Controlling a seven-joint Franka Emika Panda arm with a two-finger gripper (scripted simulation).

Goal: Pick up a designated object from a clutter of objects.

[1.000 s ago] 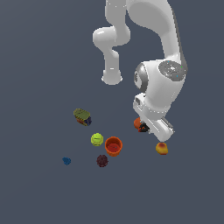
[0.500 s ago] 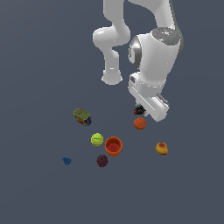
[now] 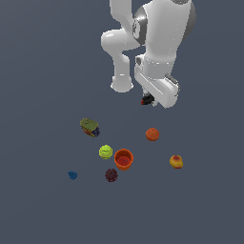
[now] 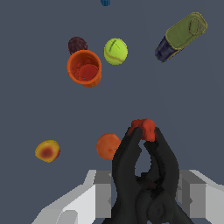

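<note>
Exterior view: your gripper (image 3: 151,101) is well above the floor, with the black clamp (image 3: 147,99) showing as a small dark shape with a red tip just under the white hand. A second ago the hand was low, down among the clutter beside the orange ball (image 3: 152,134); half a second ago it was partway up; now it is higher again. The ball sits alone on the floor beneath, so the clamp has left the floor with the arm.

Wrist view: the black clamp (image 4: 146,175) fills the foreground, prongs splayed, red-orange tip (image 4: 143,127) pointing away from the camera. The gripper's (image 4: 146,192) white finger blocks flank it on either side, closed in against it. You can read this as a firm grasp on the clamp.

Clutter left on the floor, none of it displaced across the three exterior frames:
- orange cup (image 3: 123,158), with the yellow-green ball (image 3: 105,152) just beside it
- maroon ball (image 3: 111,175), near the cup
- olive block (image 3: 89,127), apart
- blue bit (image 3: 72,175), apart
- yellow-orange fruit (image 3: 176,161), apart

Judgement: pick is essentially done; the lift is already under way. Watch for the clamp slipping on its thin prongs.
</note>
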